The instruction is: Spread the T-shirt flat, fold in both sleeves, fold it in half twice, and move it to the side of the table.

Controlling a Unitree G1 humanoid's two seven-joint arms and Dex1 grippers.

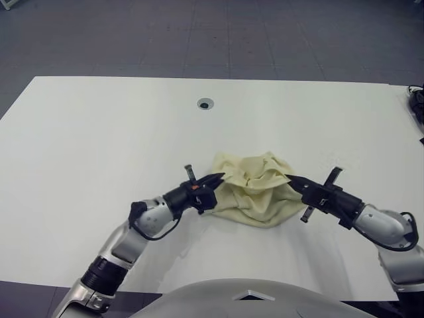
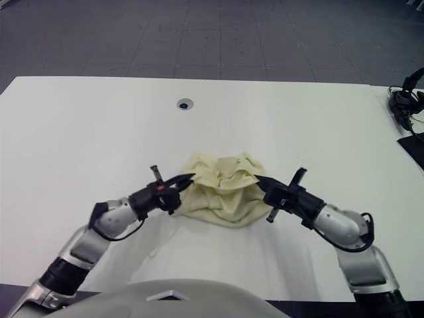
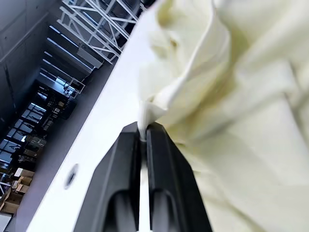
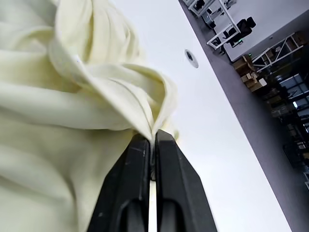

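white table over grey floor, and you've got a round cable hole near the table's far middle.

left eye view: cream t-shirt lies crumpled in a heap, nearer you than the hole and a bit to its right. your left gripper sits at the heap's left edge and your right gripper at its right edge, both on the near side of the hole.

right eye view: same layout, plus dark cabled gear at the table's right edge, well right of the hole.

left wrist view: your left fingers are pressed together, pinching a fold of shirt fabric. the hole sits beyond on bare tabletop.

right wrist view: your right fingers pinch a ridge of cloth too, with the hole farther off past the heap.
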